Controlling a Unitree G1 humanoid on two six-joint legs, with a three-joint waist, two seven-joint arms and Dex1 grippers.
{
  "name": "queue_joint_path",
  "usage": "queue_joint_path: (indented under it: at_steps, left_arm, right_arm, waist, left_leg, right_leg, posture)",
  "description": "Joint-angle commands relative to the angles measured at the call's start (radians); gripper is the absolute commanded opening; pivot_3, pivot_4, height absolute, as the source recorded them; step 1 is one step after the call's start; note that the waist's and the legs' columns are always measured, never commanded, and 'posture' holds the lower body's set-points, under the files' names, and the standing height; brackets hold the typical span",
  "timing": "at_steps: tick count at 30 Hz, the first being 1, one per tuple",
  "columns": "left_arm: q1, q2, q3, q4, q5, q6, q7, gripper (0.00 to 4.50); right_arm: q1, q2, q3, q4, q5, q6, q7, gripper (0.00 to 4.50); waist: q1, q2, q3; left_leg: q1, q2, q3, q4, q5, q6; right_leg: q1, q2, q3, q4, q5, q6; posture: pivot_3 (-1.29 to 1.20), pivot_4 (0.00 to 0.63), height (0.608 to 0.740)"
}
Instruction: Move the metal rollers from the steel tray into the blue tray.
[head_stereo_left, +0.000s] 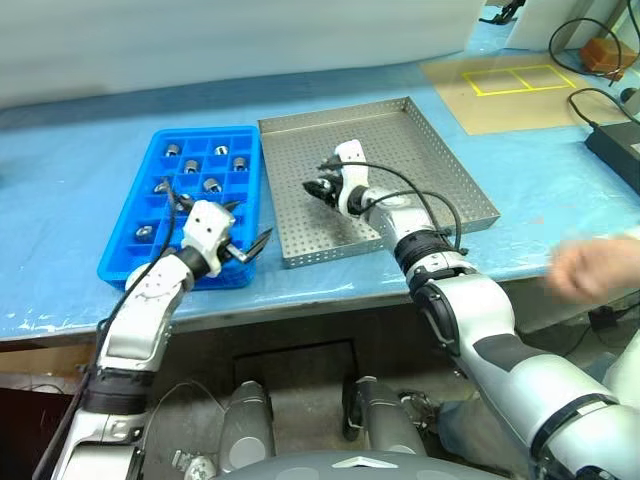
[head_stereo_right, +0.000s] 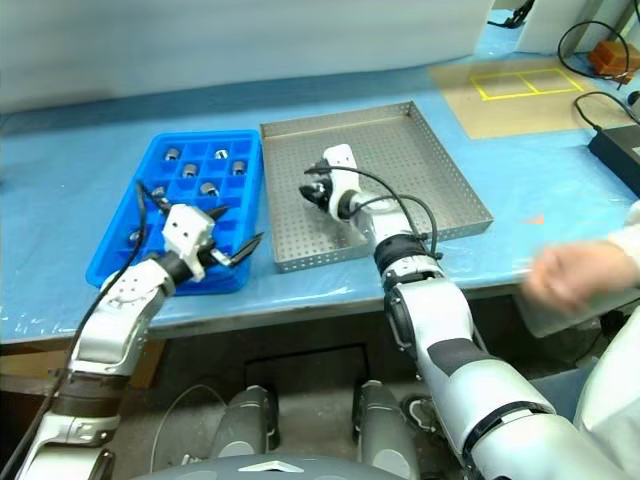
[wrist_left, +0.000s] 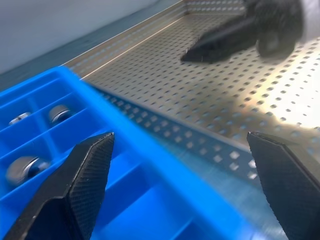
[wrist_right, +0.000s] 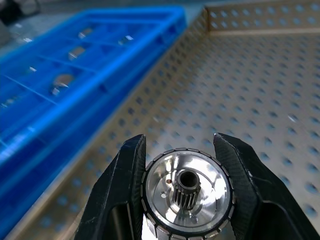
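A: Right gripper (wrist_right: 186, 192) status?
B: Clamped on 1 shiny silver metal roller (wrist_right: 187, 193) (dark geared bore), above the perforated grey steel tray (head_stereo_left: 440, 160).
A: Left gripper (wrist_left: 182, 187)?
B: Jaws spread, empty, at the bright blue plastic compartment tray (head_stereo_left: 250, 135).

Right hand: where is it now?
The right hand is over the steel tray, near its left side, shut on a roller, beside the blue tray.

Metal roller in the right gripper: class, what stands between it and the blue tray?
The steel tray's raised rim, and the blue tray's own wall beyond, lie between; the metal roller in the right gripper must clear both.
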Motion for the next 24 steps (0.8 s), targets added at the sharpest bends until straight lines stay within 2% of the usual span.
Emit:
queue_joint_path:
  at_steps: [1, 7, 14, 24]
  left_arm:
    - [0.067, 0.032, 0.091, -0.083, -0.017, -0.008, 0.029, 4.50]
    - [0.191, 0.044, 0.176, -0.146, -0.014, -0.018, 0.076, 4.50]
    - [0.351, -0.001, 0.222, -0.269, -0.012, -0.012, 0.145, 4.50]
    - [0.403, -0.010, 0.224, -0.338, -0.016, 0.021, 0.179, 4.50]
  right_arm:
    - [-0.071, 0.036, 0.005, -0.034, 0.018, -0.063, 0.037, 1.68]
    - [-0.125, 0.078, 0.025, 0.031, -0.015, -0.119, 0.016, 1.68]
    - [-0.163, 0.121, 0.034, 0.113, -0.048, -0.109, -0.072, 1.68]
    - [-0.169, 0.137, 0.017, 0.132, -0.048, -0.120, -0.110, 1.68]
  waist:
    - [0.007, 0.000, 0.000]
    - [0.046, 0.000, 0.000]
    - [0.088, 0.000, 0.000]
    - [0.125, 0.000, 0.000]
  left_leg:
    - [0.000, 0.000, 0.000, 0.000, 0.000, 0.000]
    - [0.000, 0.003, 0.000, -0.002, 0.000, 0.000]
    - [0.000, 0.005, -0.001, -0.004, 0.000, 0.000]
    - [0.000, 0.006, -0.003, -0.005, 0.000, 0.000]
  right_leg:
    - [0.000, 0.000, 0.000, 0.000, 0.000, 0.000]
    - [0.000, 0.000, -0.001, -0.002, 0.000, 0.000]
    - [0.000, 0.000, -0.001, -0.004, -0.001, 0.000]
    - [0.000, 0.000, -0.001, -0.004, -0.004, 0.006]
  posture:
    - [0.18, 0.150, 0.740]
    - [0.31, 0.150, 0.740]
    - [0.41, 0.150, 0.740]
    - [0.44, 0.150, 0.740]
